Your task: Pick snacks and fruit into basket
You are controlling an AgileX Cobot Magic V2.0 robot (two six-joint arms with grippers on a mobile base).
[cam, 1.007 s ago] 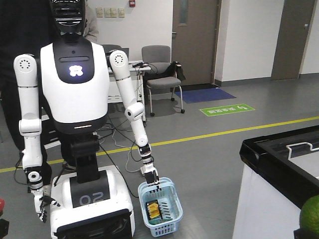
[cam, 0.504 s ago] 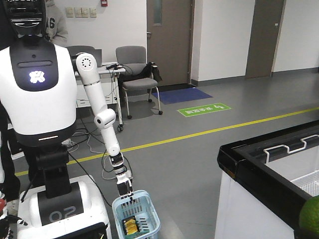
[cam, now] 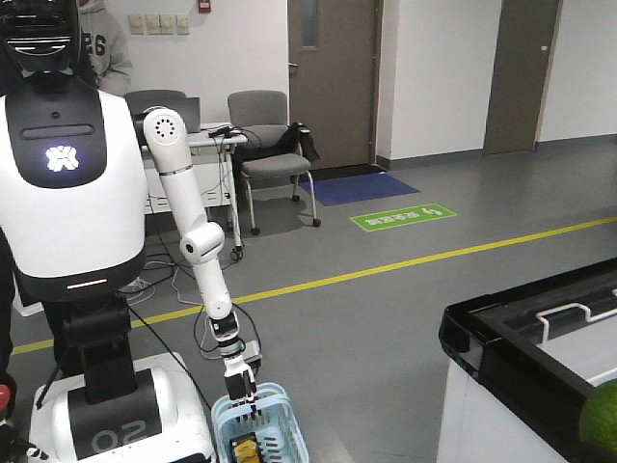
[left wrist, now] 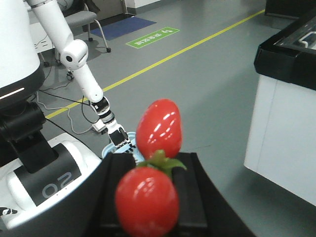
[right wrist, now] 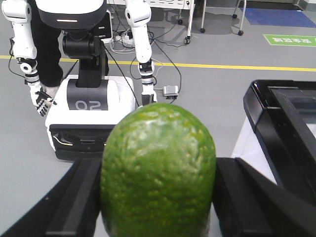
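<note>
Between the right jaws, pinched at its flanks, sits a green fruit (right wrist: 158, 173), rind pebbled, probably firm and fairly heavy. The left jaws pinch 2 glossy red fruits (left wrist: 153, 168) on 1 green stalk, likely slippery and light. Ahead, another robot (cam: 72, 193) holds a blue basket (cam: 260, 429) low over open floor; a black-rimmed freezer (cam: 521, 338) edges the right.

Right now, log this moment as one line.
left end effector: shut on red fruit | right end effector: shut on green fruit | basket: held by other robot, yellow item inside
</note>
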